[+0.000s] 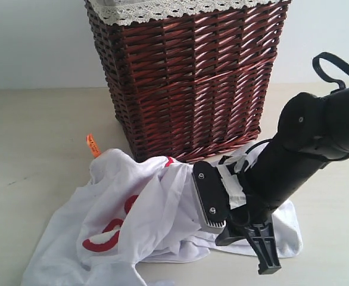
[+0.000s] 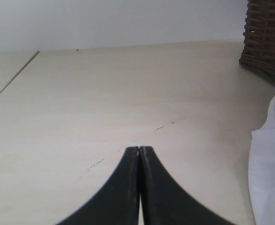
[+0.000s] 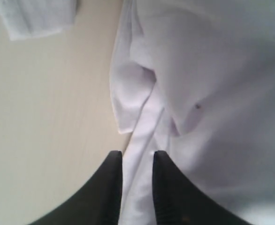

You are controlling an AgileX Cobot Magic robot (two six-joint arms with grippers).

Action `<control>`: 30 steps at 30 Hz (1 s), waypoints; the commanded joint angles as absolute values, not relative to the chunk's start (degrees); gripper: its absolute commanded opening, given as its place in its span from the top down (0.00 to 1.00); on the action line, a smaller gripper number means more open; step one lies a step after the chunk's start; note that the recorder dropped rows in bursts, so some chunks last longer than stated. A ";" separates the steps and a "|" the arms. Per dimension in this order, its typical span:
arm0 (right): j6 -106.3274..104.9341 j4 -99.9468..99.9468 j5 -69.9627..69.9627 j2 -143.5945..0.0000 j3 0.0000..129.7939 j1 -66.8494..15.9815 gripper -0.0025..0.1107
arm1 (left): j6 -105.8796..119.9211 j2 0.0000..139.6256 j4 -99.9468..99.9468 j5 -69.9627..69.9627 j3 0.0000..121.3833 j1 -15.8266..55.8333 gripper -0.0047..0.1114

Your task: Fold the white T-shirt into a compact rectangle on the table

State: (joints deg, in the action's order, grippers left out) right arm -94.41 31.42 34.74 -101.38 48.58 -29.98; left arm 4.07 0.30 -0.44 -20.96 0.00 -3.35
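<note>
The white T-shirt lies crumpled on the table in front of the basket, red lettering showing and its orange neck tag sticking up at the left. My right gripper reaches down at the shirt's right edge. In the right wrist view a fold of the white T-shirt runs between the fingers of the right gripper, which are partly open. My left gripper is shut and empty over bare table, with the shirt's edge off to its side.
A tall dark red-brown wicker basket with white lace trim stands right behind the shirt, and its corner shows in the left wrist view. Bare table lies beside the fold. A wall rises behind the table.
</note>
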 commanded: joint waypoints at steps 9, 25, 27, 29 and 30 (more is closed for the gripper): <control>-89.92 28.44 32.27 -109.46 48.45 -30.02 0.61 | 4.10 0.00 -0.64 -20.48 0.00 -3.34 0.96; -80.20 20.87 31.22 -102.72 48.45 -30.02 0.98 | 4.10 0.00 -0.64 -20.48 0.00 -3.34 0.96; -80.20 21.03 31.22 -99.56 48.45 -30.02 0.98 | 4.10 0.00 -0.64 -20.48 0.00 -3.34 0.96; -80.20 20.87 31.33 -96.09 48.45 -30.02 0.98 | 4.10 0.00 -0.64 -20.48 0.00 -3.34 0.96; -80.20 20.87 31.42 -94.08 48.45 -30.02 0.98 | 4.10 0.00 -0.64 -20.48 0.00 -3.34 0.96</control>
